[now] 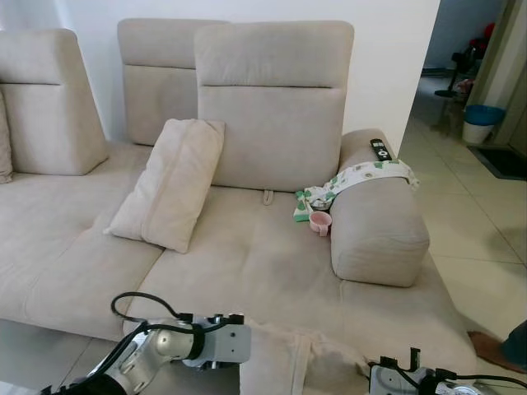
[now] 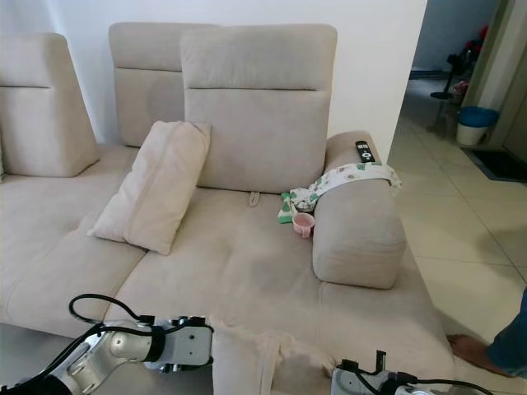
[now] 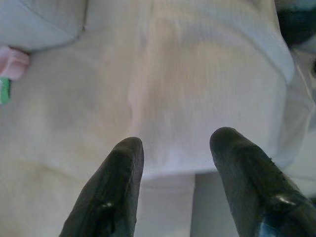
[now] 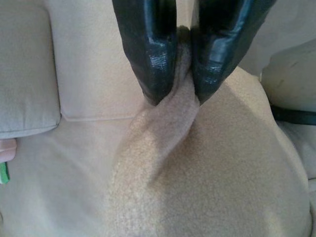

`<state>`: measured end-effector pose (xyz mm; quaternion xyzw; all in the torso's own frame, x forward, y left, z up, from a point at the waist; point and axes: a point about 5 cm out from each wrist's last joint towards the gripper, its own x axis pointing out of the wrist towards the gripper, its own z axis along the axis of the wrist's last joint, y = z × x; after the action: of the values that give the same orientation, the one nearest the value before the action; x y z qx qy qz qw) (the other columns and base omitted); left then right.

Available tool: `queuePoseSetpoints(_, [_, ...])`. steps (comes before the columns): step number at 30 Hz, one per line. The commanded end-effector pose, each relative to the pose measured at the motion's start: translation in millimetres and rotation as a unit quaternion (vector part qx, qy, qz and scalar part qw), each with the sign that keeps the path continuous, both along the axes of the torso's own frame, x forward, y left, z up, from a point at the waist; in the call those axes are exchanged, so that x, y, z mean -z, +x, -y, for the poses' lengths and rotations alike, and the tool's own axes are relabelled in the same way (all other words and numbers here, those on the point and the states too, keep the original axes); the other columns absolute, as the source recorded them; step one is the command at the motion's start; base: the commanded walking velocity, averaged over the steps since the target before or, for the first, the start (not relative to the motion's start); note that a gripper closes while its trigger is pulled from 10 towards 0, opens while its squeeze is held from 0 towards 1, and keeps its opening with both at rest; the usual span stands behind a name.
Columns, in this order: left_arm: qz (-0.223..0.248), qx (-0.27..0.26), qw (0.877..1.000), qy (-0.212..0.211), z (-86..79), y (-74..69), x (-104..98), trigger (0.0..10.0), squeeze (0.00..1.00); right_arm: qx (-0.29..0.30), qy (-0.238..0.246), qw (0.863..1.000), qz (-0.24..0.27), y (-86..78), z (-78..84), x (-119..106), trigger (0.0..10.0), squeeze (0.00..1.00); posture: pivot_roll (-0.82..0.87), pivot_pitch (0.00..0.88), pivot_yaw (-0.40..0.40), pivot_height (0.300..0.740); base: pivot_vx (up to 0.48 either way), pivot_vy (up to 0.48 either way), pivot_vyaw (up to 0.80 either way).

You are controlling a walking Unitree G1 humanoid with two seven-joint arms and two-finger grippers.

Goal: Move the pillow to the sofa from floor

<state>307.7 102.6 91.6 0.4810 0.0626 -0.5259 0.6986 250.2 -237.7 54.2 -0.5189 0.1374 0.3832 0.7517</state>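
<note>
**A:** So the pillow point(image 1: 300, 360) is sitting at the front edge of the sofa point(image 1: 247, 263) seat, part of it draped over that edge, right between our two arms. Our right gripper point(image 4: 175, 96) is pinched tight on a fold of its fabric, fingers nearly touching with just the cloth between them.

**B:** And the left gripper point(image 3: 175, 163)? We see its fingers spread apart with nothing between them, pointing at the pillow's side from just beside it.

**A:** Yep, so all the hold is one small pinch. That's our worry: if we push it further back by that fold alone, the fabric could slip out, or the pillow could tip off the front edge back to the floor, since a good part of it seems to hang past the seat.

**B:** Also stuff near the right armrest point(image 1: 375, 222): a pink cup point(image 1: 319, 222) on the seat against it, a patterned cloth point(image 1: 362, 177) draped over it, a remote point(image 1: 380, 149) on top. Shove too far that way and we knock the cup.

**A:** Plus the other pillow point(image 1: 169, 185) leans at the back, and a person's foot point(image 1: 494, 350) is by the right front corner.
</note>
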Motion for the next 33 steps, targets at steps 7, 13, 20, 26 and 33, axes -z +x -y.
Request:
queuePoseSetpoints(7, [0.015,-0.007,1.0,-0.002,2.3,4.0,-5,10.0,1.0,-0.041,0.001,0.999,0.012,3.3,-16.2,-7,0.0,0.0,-0.03,0.0,0.037,0.555,0.0,0.0,0.0])
queuePoseSetpoints(13, [0.021,-0.019,1.0,-0.01,6.8,8.7,-5,10.0,0.0,-0.066,0.017,0.998,0.019,2.6,-34.8,-16,0.0,0.0,-0.03,0.0,0.036,0.555,0.0,0.0,0.0])
queuePoseSetpoints(20, [0.056,-0.036,0.996,0.064,-2.3,16.7,8,10.0,0.0,-0.076,0.029,0.996,0.022,-0.6,-46.0,-20,0.0,0.0,-0.03,0.0,0.041,0.555,0.0,0.0,0.0])
queuePoseSetpoints(26, [0.058,-0.053,0.993,0.091,-8.4,20.7,10,10.0,0.0,-0.067,0.029,0.997,0.012,-6.0,-41.5,-15,0.0,0.0,-0.03,0.0,0.041,0.555,0.0,0.0,0.0])
queuePoseSetpoints(33, [0.003,-0.029,0.982,0.187,-45.8,14.6,9,10.0,0.0,-0.047,0.02,0.999,0.005,-11.7,-32.3,-15,0.0,0.0,-0.03,0.0,0.039,0.555,0.0,0.0,0.0])
